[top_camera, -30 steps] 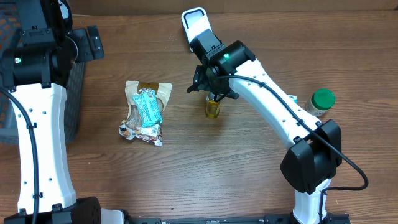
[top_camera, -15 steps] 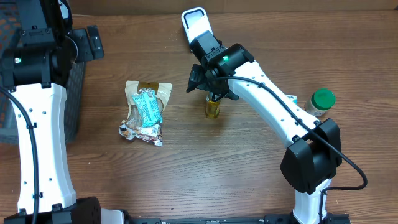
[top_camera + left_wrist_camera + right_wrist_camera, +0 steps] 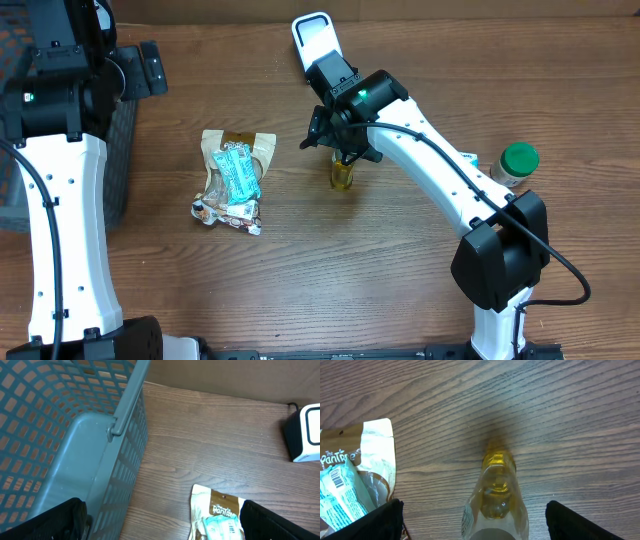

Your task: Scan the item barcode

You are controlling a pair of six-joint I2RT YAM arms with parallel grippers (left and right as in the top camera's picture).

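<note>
Wooden table (image 3: 300, 290): one yellow bottle (image 3: 342, 176) stands centre, untouched between the widely spread fingers of the right gripper (image 3: 340, 148). One snack pouch (image 3: 235, 175) left, one green-lidded jar (image 3: 515, 163) right, one scanner (image 3: 315, 38) far. Left gripper (image 3: 165, 521) gapes empty beside one basket (image 3: 60, 435).

From overhead, my right hand (image 3: 340, 147) hides the top of the yellow bottle (image 3: 342, 178). My right wrist view cuts off the bottle's near end and most of its label. The snack pouch (image 3: 220, 515) and the scanner (image 3: 303, 435) run off the edges of my left wrist view.
</note>
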